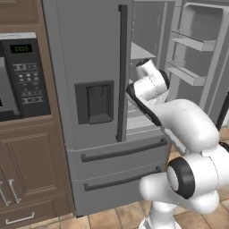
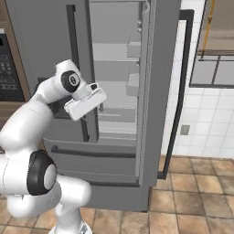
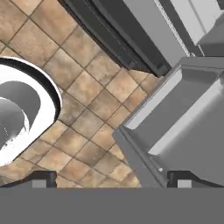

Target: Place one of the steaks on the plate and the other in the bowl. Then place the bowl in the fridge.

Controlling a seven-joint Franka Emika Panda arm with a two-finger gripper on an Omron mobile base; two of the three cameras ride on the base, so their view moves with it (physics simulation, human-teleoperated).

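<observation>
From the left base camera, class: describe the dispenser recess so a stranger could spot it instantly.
Find the tall grey fridge. On its closed left door, beside the long dark vertical handle, sits the dispenser recess. It is the one dark, square hollow in that plain grey door, unlike the buttoned microwave panel in the wooden cabinet.

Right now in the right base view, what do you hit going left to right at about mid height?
Microwave panel → closed fridge door's dark handle → end effector in front of the open fridge shelves → open fridge door's edge → its long dark handle → white tiled wall.
</observation>
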